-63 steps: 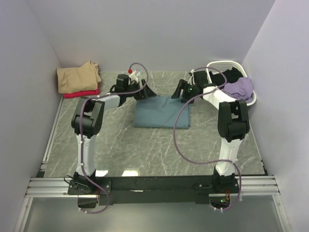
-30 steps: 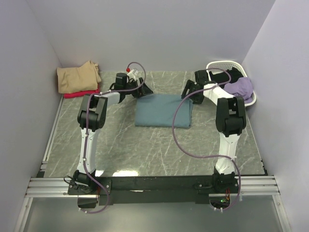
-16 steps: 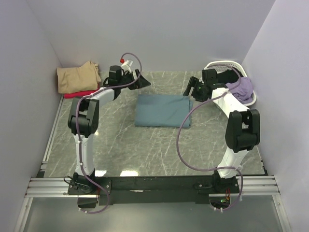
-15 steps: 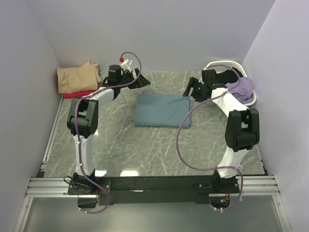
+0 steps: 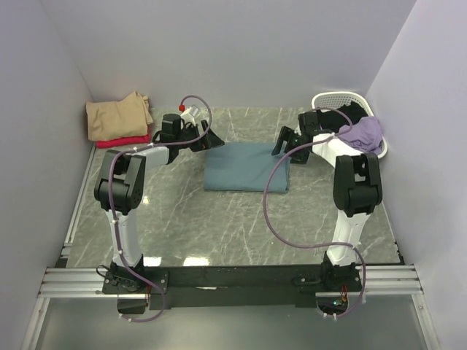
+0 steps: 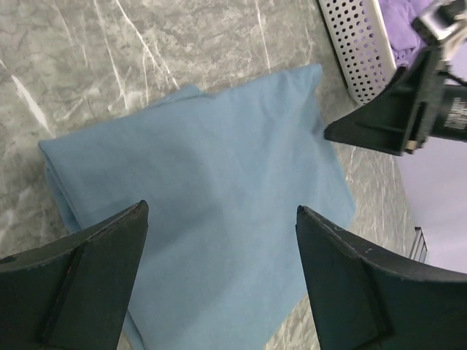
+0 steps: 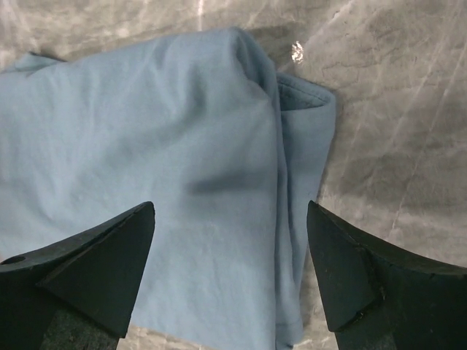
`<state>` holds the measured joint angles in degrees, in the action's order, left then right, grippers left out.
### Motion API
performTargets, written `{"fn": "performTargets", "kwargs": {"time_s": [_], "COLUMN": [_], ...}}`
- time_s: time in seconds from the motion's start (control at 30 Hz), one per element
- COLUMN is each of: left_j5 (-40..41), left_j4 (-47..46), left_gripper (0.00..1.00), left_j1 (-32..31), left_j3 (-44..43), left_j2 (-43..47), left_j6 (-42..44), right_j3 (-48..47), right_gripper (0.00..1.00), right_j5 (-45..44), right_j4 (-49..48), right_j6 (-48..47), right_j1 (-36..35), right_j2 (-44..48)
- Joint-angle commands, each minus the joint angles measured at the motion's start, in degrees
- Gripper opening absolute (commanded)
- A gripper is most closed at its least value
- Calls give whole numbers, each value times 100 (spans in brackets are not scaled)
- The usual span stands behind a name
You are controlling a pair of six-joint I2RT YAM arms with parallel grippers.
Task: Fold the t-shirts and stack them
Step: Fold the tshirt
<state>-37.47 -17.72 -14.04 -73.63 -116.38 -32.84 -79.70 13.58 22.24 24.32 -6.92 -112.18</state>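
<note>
Veined marble table (image 5: 219, 219) bears a soft, rectangular teal t-shirt (image 5: 244, 168); left claw (image 6: 220, 210) and right claw (image 7: 230, 207) gape empty.

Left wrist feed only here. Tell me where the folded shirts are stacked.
Observer: Far left corner, by the wall: a folded tan t-shirt lies on a red t-shirt.
Operator: Report the right claw.
Observer: The right claw is open and empty above the teal-blue t-shirt, at an edge where a lower layer sticks out.
Operator: Check the basket.
Observer: A lilac t-shirt drapes over the white basket rim; black cloth lies inside.
</note>
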Motion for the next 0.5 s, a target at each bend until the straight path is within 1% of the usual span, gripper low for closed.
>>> {"fn": "performTargets", "kwargs": {"time_s": [0.0,0.2,0.3,0.4,0.47], "left_j5": [-41,-23,-32,-41,-50], "left_j4": [-320,-215,-215,-189,-197], "left_gripper": [87,87,87,87,87], "left_j1": [-2,-2,-2,-2,-2], "left_j3": [-64,-91,-99,-108,-117], "left_j2": [282,309,300,256,238], "left_j6": [-38,50,50,50,50], "right_j3": [-344,-651,-819,-749,-740], "right_gripper": [91,92,92,90,83], "right_j5": [4,-5,135,337,652], "right_j4": [-27,96,123,-18,-61], "right_j6": [-85,-102,-103,-85,-102], "right_j1": [33,15,24,15,15], "right_j2": [-312,-664,-831,-867,-902]}}
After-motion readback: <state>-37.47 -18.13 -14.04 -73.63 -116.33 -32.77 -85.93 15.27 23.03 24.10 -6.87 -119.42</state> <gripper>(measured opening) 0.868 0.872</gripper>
